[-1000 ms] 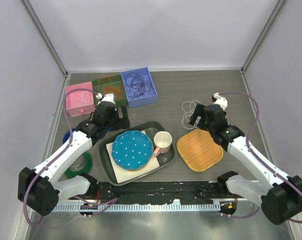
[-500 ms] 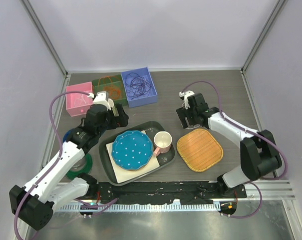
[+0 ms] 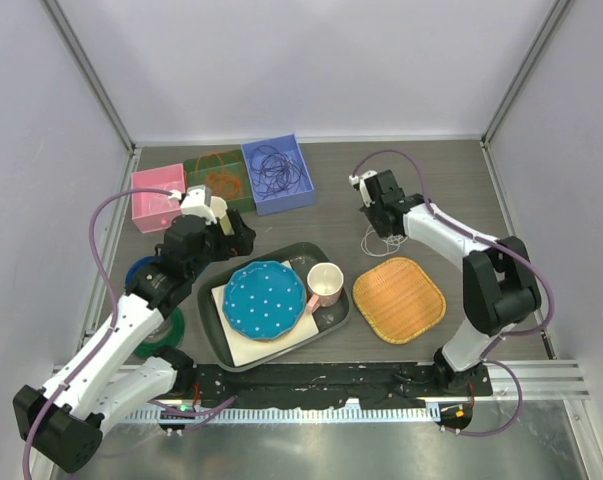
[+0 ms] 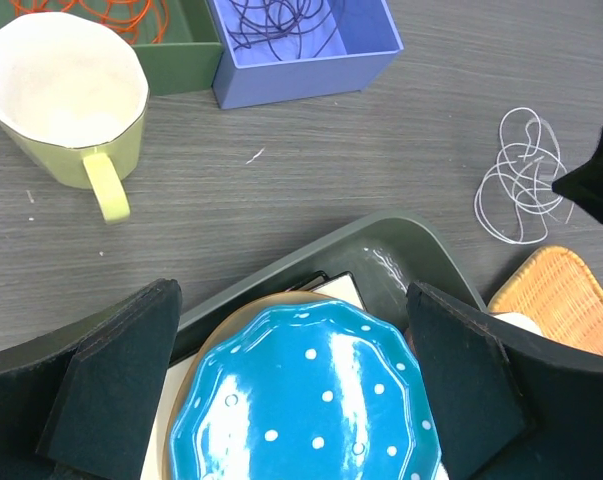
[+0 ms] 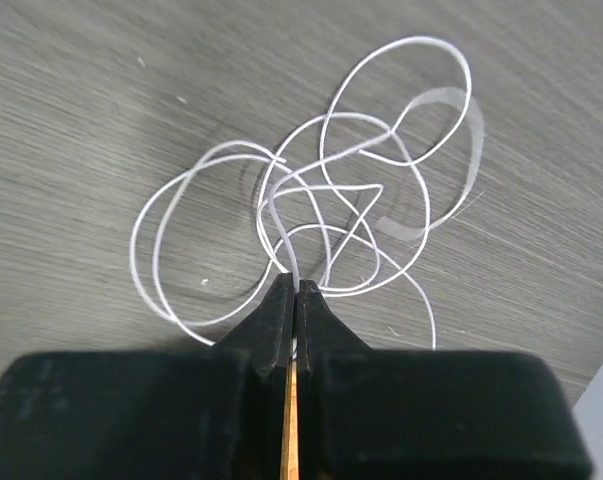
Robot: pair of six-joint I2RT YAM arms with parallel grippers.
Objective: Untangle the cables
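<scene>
Along the left edge of the surface (image 3: 441,180) lie two flat rings, a blue ring (image 3: 133,272) and a green ring (image 3: 171,322), both partly hidden under the left arm. Toward the far-left corner three open boxes stand in a row, touching: a pink box (image 3: 156,195), a green box (image 3: 206,165) holding one orange cable (image 3: 221,182), and a blue box (image 3: 286,195) holding one dark purple cable (image 3: 276,168). What lies in the pink one is too faint to tell. Just in front of the green box stands a yellow-green mug (image 4: 66,95), upright, its handle toward the near edge.

The left claw (image 4: 291,320) hangs beside that mug with its fingers spread wide and nothing between them, above the far-left rim of a dark tray (image 3: 326,322). On the tray sit one blue polka-dot plate (image 3: 264,298), resting on a pale square board (image 3: 249,348), and one pink-and-white cup (image 3: 324,284) at the plate's right.

Right of the tray lies one orange woven mat (image 3: 399,298). Just beyond its far edge, loose on the bare surface, are two white cables (image 5: 311,200), tangled together in several overlapping loops. The right claw (image 5: 293,292) is down on them, fingers pressed together and pinching one strand at the near side of the loops.

The surface is dark grey with a wood grain. Pale walls with metal corner posts enclose it on three sides, and a metal rail runs along the near edge.
</scene>
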